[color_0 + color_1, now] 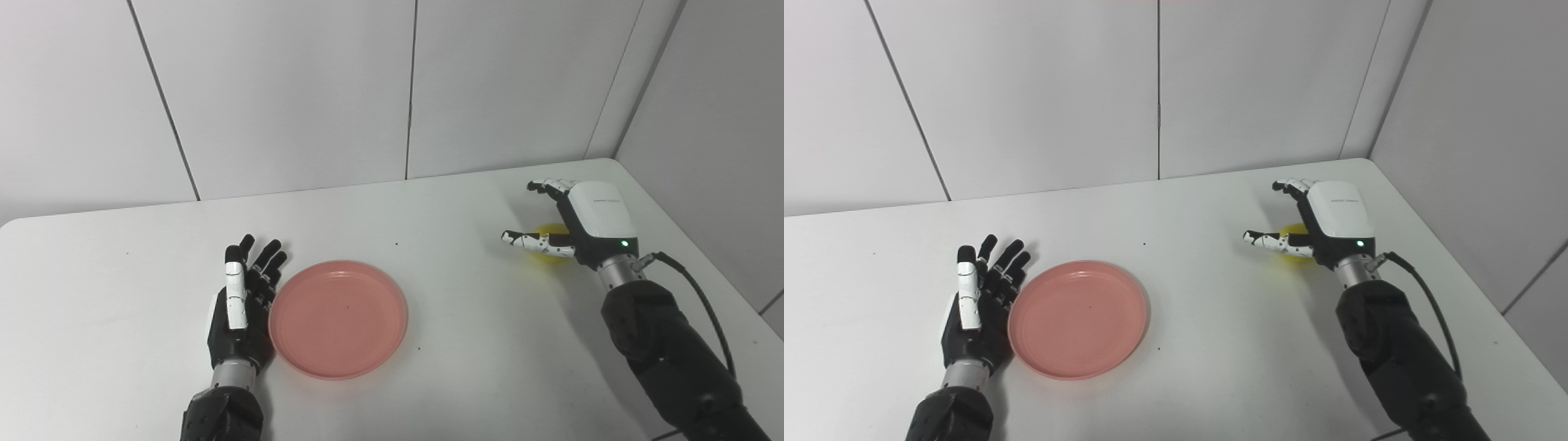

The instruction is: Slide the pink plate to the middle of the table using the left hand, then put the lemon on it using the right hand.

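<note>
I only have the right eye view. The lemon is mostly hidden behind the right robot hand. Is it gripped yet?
Observer: Not that I can see. The left eye view shows more of the lemon. It appears to sit on the table under the right robot hand, whose fingers are spread rather than closed on it.
Operator: My picture cuts off the table's left end. Where does it stop?
Observer: The left eye view shows the table ending in a rounded far-left corner, well left of the open left robot hand.
</note>
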`<state>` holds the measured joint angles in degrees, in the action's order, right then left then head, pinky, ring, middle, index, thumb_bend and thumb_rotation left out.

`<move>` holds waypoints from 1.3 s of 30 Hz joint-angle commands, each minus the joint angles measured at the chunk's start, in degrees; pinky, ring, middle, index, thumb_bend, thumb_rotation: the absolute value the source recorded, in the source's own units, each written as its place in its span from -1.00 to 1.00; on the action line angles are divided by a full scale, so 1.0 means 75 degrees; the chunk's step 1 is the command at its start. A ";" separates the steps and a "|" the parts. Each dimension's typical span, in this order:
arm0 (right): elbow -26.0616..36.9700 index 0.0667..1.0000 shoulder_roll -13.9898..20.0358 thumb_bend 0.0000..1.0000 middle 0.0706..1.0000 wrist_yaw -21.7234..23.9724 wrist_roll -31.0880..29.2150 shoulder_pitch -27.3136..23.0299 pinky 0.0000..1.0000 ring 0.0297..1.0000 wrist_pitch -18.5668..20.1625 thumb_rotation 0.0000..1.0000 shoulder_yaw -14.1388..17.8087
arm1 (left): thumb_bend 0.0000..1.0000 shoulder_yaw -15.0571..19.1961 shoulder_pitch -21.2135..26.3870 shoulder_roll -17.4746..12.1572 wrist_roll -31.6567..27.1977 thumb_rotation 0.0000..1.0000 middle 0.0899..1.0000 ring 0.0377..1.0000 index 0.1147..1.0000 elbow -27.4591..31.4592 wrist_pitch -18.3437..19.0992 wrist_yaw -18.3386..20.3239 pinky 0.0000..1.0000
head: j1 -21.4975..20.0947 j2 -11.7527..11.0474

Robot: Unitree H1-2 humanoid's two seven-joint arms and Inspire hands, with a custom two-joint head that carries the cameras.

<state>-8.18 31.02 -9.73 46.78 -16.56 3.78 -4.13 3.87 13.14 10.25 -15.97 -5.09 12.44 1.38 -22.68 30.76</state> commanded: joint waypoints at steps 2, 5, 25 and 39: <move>0.0104 0.41 0.0229 0.65 0.45 -0.0147 -0.0043 -0.0148 0.35 0.44 -0.0093 0.71 0.0119 | 0.53 0.0030 -0.0324 0.0029 0.0073 0.66 0.67 0.75 0.89 -0.0458 0.0360 -0.0197 1.00 | 0.0027 -0.0003; -0.0028 0.42 0.0260 0.65 0.46 -0.0137 -0.0058 -0.0187 0.37 0.45 -0.0109 0.69 0.0098 | 0.55 0.0023 -0.0323 0.0014 0.0071 0.65 0.68 0.75 0.88 -0.0462 0.0356 -0.0173 1.00 | 0.0041 -0.0004; -0.0857 0.39 0.0465 0.68 0.40 -0.0445 0.0037 -0.0542 0.28 0.37 -0.0160 0.68 -0.0143 | 0.54 0.0031 -0.0292 -0.0022 0.0069 0.66 0.66 0.74 0.88 -0.0493 0.0359 -0.0146 1.00 | 0.0070 -0.0002; -0.1168 0.41 0.0289 0.64 0.43 -0.0463 0.0006 -0.0472 0.35 0.41 0.0107 0.61 -0.0226 | 0.53 0.0055 -0.0313 -0.0013 0.0060 0.66 0.66 0.74 0.88 -0.0517 0.0347 -0.0147 1.00 | 0.0109 0.0002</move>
<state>-17.81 32.07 -12.23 46.69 -18.56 3.87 -6.31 4.00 13.26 10.24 -15.98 -5.42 12.15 1.60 -21.89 30.76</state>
